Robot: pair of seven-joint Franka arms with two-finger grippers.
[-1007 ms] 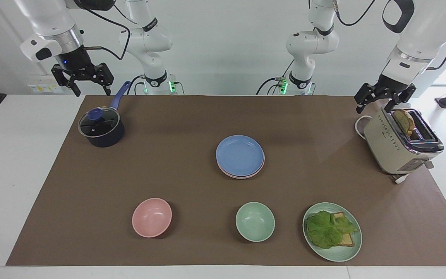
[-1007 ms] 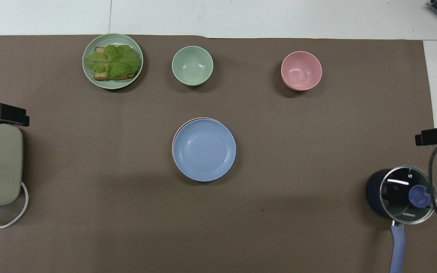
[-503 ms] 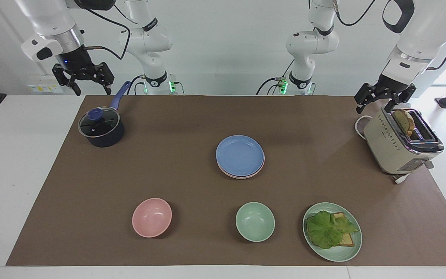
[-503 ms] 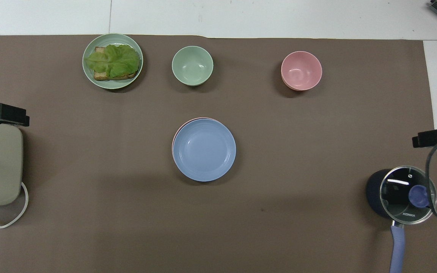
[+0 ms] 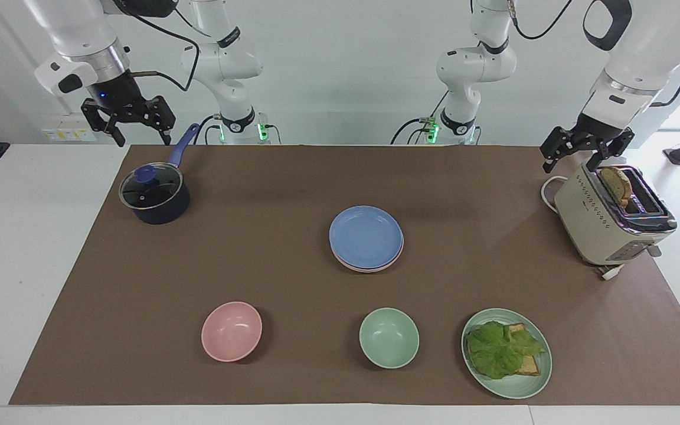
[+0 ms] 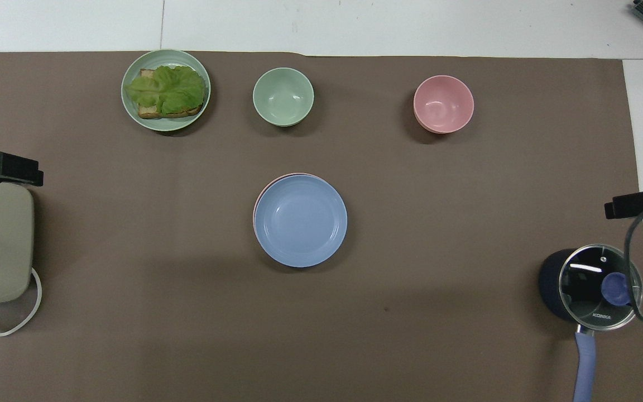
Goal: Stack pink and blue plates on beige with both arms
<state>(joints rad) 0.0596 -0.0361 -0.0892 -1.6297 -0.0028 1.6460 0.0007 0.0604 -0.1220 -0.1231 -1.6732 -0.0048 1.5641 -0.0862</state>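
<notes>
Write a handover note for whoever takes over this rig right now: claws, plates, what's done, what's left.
Left claw: open, empty, over the toaster.
Right claw: open, empty, up by the pot.
Plates: blue plate tops the stack mid-table; pink plate shows as a rim under it. Whether a beige plate lies at the bottom cannot be told.
Done: stacking looks complete.
Left: check for beige underneath.

txt: "KONKA" | on: glass lid (image 6: pixel 599 287) of dark saucepan (image 6: pixel 551 285) | other legible txt: none
</notes>
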